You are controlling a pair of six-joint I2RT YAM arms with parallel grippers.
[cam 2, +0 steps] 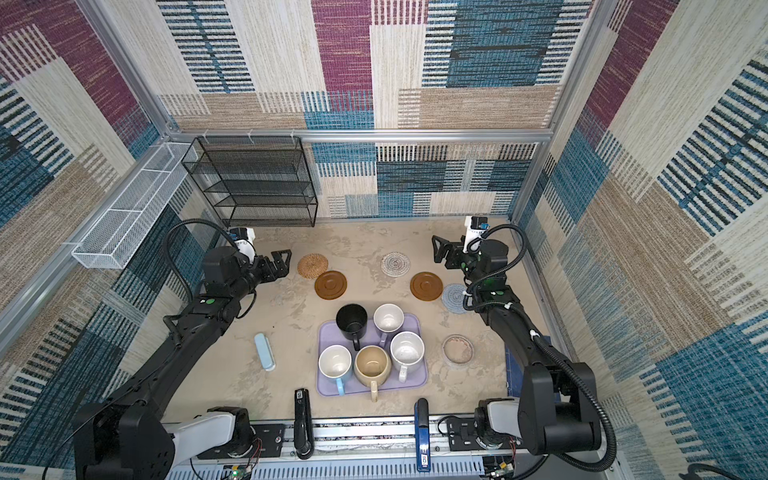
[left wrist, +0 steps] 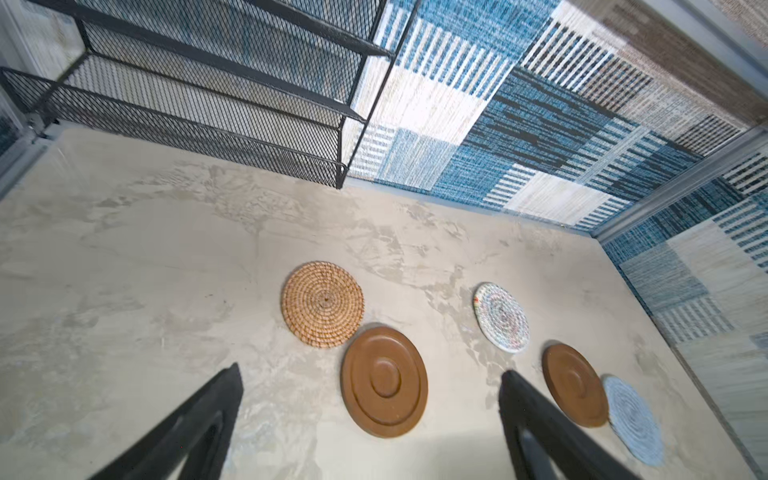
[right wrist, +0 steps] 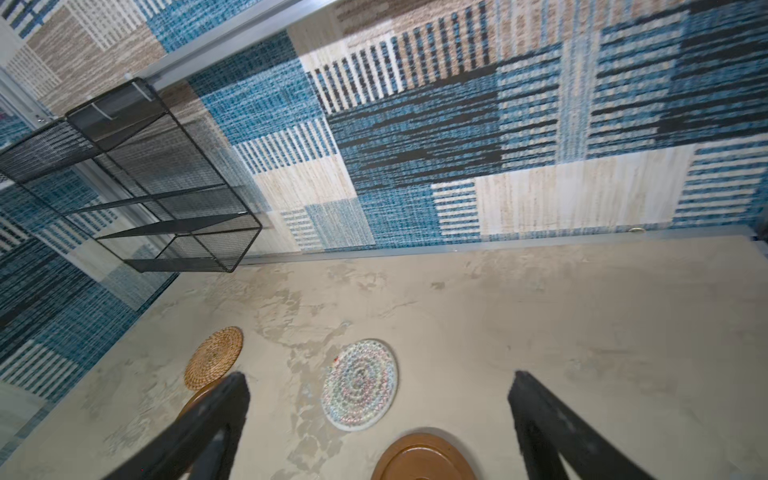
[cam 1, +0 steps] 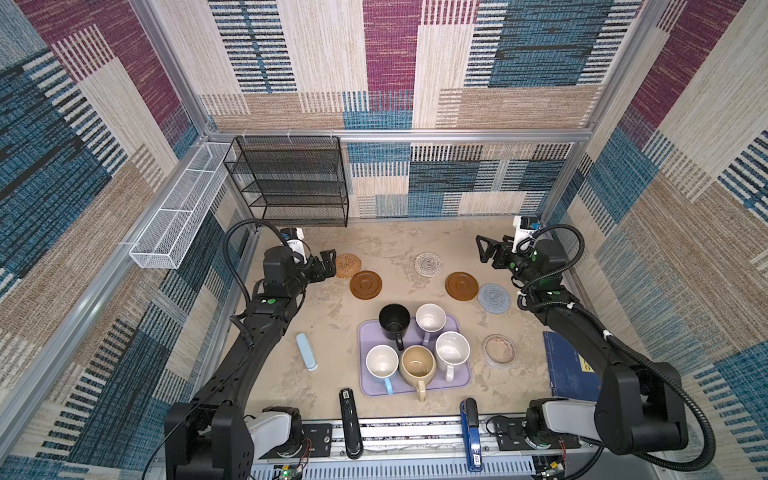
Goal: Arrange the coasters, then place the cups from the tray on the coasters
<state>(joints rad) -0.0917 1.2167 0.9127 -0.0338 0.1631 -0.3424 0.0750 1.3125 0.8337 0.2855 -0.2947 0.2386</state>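
Coaster spacing is judged to be the step in hand. All five coasters lie flat on the far half of the table (cam 1: 374, 237). The rattan coaster (cam 1: 348, 265) is just beside the left wooden coaster (cam 1: 365, 284), perhaps touching it. The lacy coaster (cam 1: 428, 264) lies apart. The right wooden coaster (cam 1: 461, 285) touches the blue-grey coaster (cam 1: 493, 298).

The left gripper (cam 1: 327, 262) hovers near the rattan coaster, jaws spread wide and empty. The right gripper (cam 1: 483, 248) hovers beyond the right wooden coaster, jaws likewise spread and empty.

Procedure: separate each crowded pair. Take one disc by its thin rim with the jaws low, and set it where bare table surrounds it, leaving room for a mug base and handle.

Orientation: the coasters are round and have no long axis. The tray (cam 1: 457, 380) sits front-centre, its long axis running left-right and slightly turned. The five cups (cam 1: 417, 363) stand upright on it, handles pointing roughly toward the arm bases.
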